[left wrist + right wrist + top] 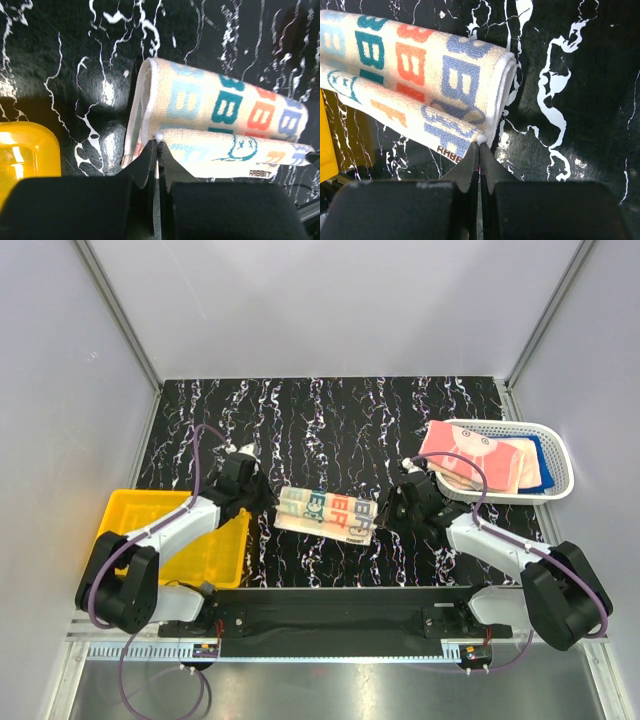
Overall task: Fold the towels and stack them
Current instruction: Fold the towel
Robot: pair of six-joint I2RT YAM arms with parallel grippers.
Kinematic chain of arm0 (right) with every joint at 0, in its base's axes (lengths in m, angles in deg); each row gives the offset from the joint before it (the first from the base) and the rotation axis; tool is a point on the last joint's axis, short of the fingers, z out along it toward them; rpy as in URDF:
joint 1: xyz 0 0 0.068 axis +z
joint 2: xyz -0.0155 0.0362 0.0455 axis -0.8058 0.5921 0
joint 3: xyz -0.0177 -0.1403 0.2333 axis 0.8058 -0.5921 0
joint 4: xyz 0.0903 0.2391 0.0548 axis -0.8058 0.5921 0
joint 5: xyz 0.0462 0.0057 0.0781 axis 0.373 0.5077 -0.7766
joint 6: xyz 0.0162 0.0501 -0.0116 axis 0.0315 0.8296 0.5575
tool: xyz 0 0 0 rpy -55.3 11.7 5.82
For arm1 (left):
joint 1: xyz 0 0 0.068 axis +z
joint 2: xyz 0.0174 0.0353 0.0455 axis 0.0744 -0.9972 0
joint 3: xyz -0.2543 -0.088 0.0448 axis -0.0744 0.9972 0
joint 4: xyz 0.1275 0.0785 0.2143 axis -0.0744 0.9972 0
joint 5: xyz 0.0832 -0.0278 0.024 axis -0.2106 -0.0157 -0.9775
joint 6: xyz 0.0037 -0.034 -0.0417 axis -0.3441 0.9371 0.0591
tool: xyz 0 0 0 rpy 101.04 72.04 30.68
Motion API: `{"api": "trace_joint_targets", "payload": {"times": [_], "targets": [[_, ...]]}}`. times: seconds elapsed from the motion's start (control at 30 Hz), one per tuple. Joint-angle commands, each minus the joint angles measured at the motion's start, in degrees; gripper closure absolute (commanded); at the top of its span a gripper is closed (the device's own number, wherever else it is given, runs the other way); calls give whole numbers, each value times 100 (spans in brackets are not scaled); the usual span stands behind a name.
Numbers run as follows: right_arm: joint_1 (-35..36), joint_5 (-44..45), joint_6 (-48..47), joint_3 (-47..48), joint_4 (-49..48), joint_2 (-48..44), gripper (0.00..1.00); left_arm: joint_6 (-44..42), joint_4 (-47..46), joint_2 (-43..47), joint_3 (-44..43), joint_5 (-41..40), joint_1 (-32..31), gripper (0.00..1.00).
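- Left arm [185, 522] reaches inward and low; its jaws pinch the lettered towel [326, 512] at its left near corner.
- The towel lies mid-way along the surface [330, 420], toward the near edge, folded over once — mid-fold, I judge.
- Right arm [480, 540] mirrors this, jaws clamped on the right near corner.
- White basket [566, 480], right edge — pink and blue towels [485, 462] already folded and stacked.
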Motion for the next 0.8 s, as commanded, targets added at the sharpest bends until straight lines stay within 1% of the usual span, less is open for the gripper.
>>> {"api": "trace_joint_targets", "payload": {"times": [0.0,0.03,0.1,0.13,0.23,0.27,0.33,0.4,0.5,0.57,0.6,0.77], "targets": [[27,87,88,-102,-160,-159,99,-138,42,-137,72,-282,-15,100],[27,95,97,-129,-168,-202,97,-129,33,-146,81,-282,-6,100],[27,113,88,-155,-169,-247,94,-121,77,-155,55,-273,-15,96],[27,104,80,-146,-160,-290,92,-112,86,-129,55,-256,-24,91],[18,-10,80,-129,-151,-422,80,-94,156,-41,29,-264,-24,81],[27,-27,88,-129,-133,-475,75,-85,235,37,11,-273,-15,79],[27,-45,88,-85,-20,-650,71,-77,323,152,-68,-317,-24,73],[27,42,88,-32,147,-756,65,-85,515,310,-147,-343,-33,73],[27,253,36,134,340,-888,61,-112,797,521,-375,-527,-41,71],[27,271,27,222,411,-810,61,-121,947,626,-516,-519,-68,69],[35,271,27,284,420,-774,61,-112,974,627,-551,-641,-76,69],[27,289,88,346,403,-528,61,-147,1044,557,-806,-625,-287,70]]}}
